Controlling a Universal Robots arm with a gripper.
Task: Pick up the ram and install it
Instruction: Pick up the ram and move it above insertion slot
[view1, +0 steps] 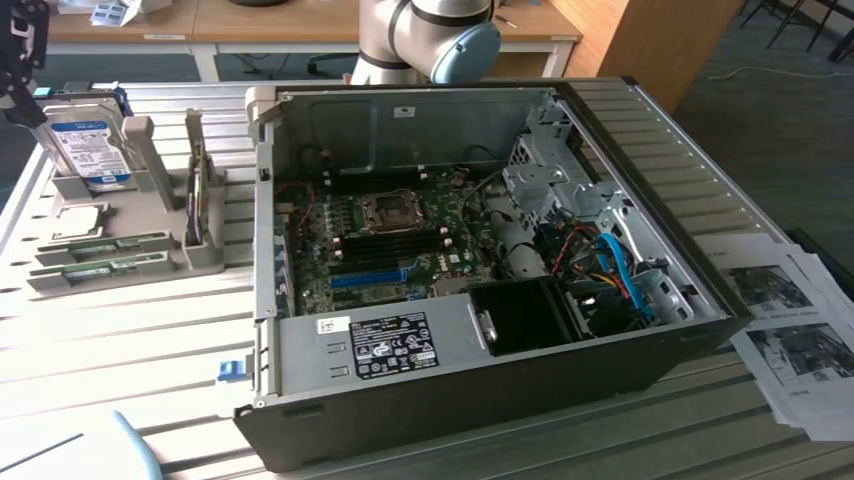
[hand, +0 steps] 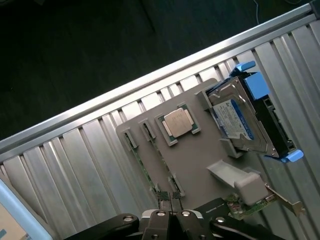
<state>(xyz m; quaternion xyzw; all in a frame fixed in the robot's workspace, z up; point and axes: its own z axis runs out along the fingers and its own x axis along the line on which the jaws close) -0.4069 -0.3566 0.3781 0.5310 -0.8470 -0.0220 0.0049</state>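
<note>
Two ram sticks (view1: 104, 246) lie side by side in the slots of a grey holder (view1: 147, 270) at the exterior view's left, beside the open computer case (view1: 467, 270). In the wrist view the ram (hand: 150, 167) shows as thin green edges running along the holder plate (hand: 200, 165). My gripper (hand: 170, 197) hovers above the end of those sticks, its fingers pressed together with nothing between them. It appears as a dark shape (view1: 19, 90) at the exterior view's top left edge. Inside the case, the motherboard (view1: 387, 245) carries long blue slots (view1: 367, 277).
The holder also carries a silver hard drive (view1: 87, 150) (hand: 237, 120), a CPU chip (view1: 74, 218) (hand: 177, 122) and an upright card (view1: 200, 200). The arm's base (view1: 427, 40) stands behind the case. Papers (view1: 794, 330) lie at the exterior view's right. The slatted table's edge (hand: 150, 80) runs close to the holder.
</note>
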